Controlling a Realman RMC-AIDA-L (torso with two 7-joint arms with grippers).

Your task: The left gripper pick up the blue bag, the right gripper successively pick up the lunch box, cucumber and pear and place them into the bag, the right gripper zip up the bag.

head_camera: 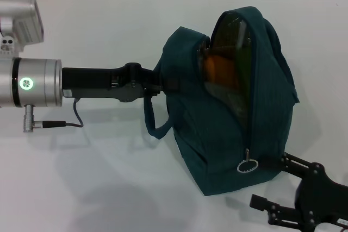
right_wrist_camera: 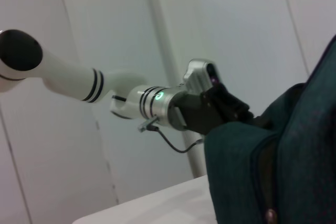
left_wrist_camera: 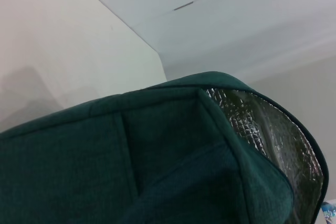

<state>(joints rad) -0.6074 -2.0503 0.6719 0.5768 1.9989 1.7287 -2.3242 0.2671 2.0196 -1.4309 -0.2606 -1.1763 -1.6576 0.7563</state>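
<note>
The blue bag (head_camera: 228, 107) stands upright on the white table (head_camera: 98, 167), right of centre, its long zip opening facing the robot and gaping along most of its height. Through the gap shows silver foil lining (left_wrist_camera: 273, 135) and an orange-yellow shape that is probably the pear (head_camera: 215, 69), high inside the bag; the other contents cannot be made out. The metal ring zip-pull (head_camera: 247, 165) hangs at the near, low end of the zip.

The left gripper (head_camera: 155, 85) reaches in from the left, level with the bag's upper half, and is clamped on the bag's left edge, with 1 loop handle (head_camera: 155, 126) drooping below it. From the right wrist view the same gripper (right_wrist_camera: 226, 111) meets the bag's fabric (right_wrist_camera: 294, 161).

The right gripper (head_camera: 277, 186) sits at the near right corner, just right of the zip-pull, its 2 fingers spread apart and holding nothing, the far finger (head_camera: 296, 162) close against the bag's low right side.
</note>
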